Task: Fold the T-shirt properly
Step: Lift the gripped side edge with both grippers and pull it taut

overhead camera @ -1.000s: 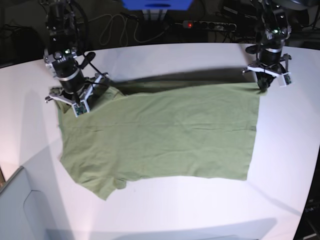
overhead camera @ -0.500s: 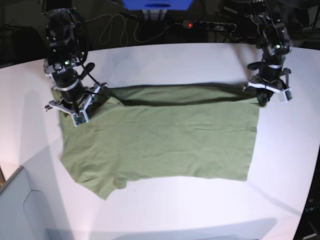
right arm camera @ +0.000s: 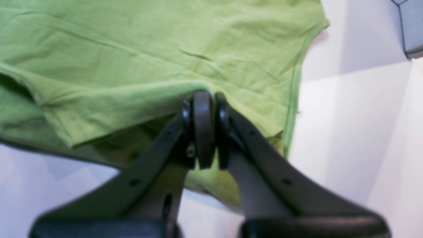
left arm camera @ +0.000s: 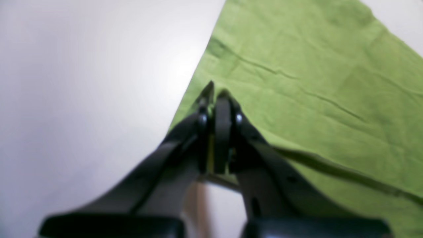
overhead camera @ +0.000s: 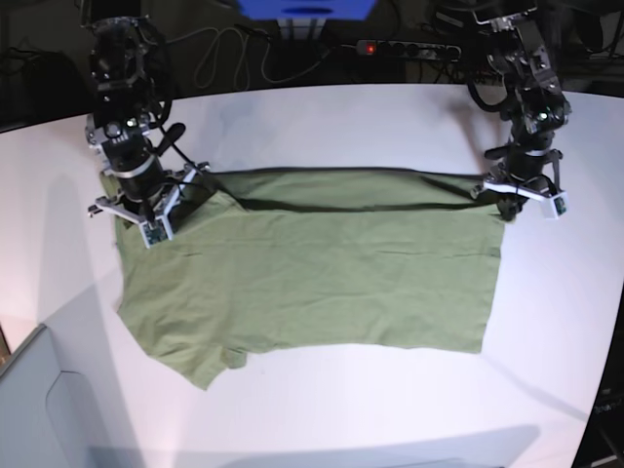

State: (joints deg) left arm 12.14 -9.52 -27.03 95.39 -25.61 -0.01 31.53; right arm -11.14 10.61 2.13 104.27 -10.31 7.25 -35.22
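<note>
The T-shirt lies spread across the centre of the white counter in the base view. The left claw, at the frame's right, is clenched on the shirt's upper right corner. The right claw, at the frame's left, is clenched on the upper left edge, which is raised off the counter.

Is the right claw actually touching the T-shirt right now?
Touching. In the right wrist view the right claw is shut on a lifted fold of the T-shirt, with cloth pinched between its fingers.
</note>
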